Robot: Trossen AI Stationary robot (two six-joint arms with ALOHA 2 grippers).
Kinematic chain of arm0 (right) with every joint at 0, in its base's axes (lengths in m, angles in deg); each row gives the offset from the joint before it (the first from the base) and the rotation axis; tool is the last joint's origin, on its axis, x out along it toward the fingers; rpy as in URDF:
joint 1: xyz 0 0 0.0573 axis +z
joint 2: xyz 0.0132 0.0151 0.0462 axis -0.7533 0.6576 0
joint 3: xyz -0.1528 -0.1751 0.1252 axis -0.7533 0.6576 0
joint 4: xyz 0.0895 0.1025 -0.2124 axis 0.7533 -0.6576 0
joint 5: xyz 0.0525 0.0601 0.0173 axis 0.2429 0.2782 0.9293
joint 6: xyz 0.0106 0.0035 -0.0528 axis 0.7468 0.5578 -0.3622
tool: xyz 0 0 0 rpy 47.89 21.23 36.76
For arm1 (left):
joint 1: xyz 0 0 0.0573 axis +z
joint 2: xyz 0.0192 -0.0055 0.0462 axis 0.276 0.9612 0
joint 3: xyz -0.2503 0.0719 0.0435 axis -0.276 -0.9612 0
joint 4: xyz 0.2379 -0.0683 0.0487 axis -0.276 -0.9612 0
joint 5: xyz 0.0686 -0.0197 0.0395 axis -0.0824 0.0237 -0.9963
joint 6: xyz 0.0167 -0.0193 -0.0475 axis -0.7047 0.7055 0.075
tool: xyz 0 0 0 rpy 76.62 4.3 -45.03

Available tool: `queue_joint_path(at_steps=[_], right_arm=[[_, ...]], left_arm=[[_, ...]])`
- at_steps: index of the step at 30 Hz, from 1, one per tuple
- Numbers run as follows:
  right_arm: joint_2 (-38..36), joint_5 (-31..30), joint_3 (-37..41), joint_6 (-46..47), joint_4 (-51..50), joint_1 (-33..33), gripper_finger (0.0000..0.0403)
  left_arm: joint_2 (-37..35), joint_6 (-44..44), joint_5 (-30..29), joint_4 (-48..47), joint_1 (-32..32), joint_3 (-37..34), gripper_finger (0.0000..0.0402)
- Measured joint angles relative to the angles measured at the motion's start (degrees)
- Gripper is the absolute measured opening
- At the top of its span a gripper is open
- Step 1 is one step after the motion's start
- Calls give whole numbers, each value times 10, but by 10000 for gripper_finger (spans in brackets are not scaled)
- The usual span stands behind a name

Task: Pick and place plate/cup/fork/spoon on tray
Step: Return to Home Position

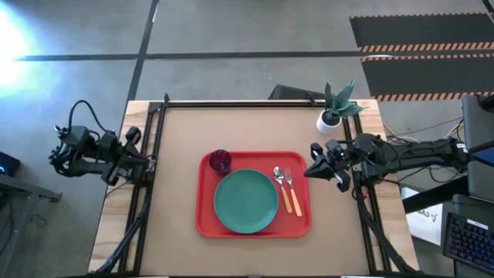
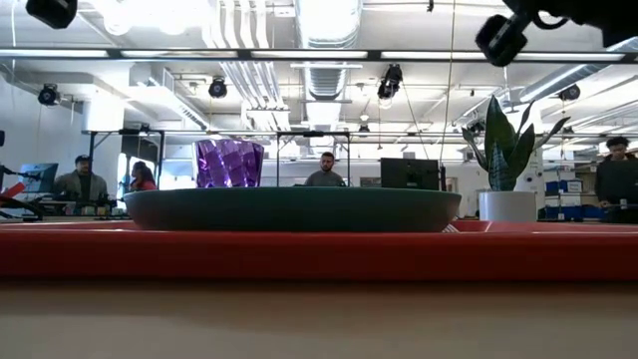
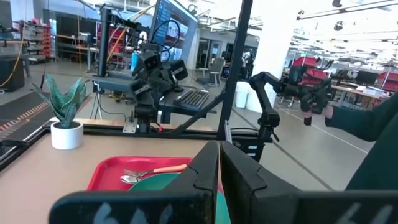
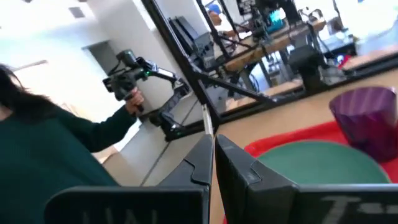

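Tray [image 1: 202, 224] carries plate [image 1: 245, 201], cup [image 1: 220, 161], spoon [image 1: 283, 191] and fork [image 1: 293, 194], so the setting looks finished; left arm [image 1: 100, 152] and right arm [image 1: 401, 152] rest at opposite worktop [image 1: 177, 131] edges, jaws together, empty.

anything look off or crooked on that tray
Nothing stands out. The plate lies flat on the tray, the cup stands upright in a left corner, and the spoon and fork lie side by side right of the plate. The left claw and right claw wait off the tray.
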Motion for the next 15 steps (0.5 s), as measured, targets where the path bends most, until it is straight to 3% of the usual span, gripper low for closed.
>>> queue_joint_path(at_steps=[7, 11, 15], right_arm=[[-75, -18, 0, 89, -196, 4, 9], [-96, -24, -5, 14, -263, 11, 9], [-96, -69, -41, -112, -322, 10, 9]], left_arm=[[0, 1, 0, -1, 0, 0, 0], [0, 0, -13, -7, 0, 0, 0], [-2, 1, -16, -5, 0, -1, 0]])
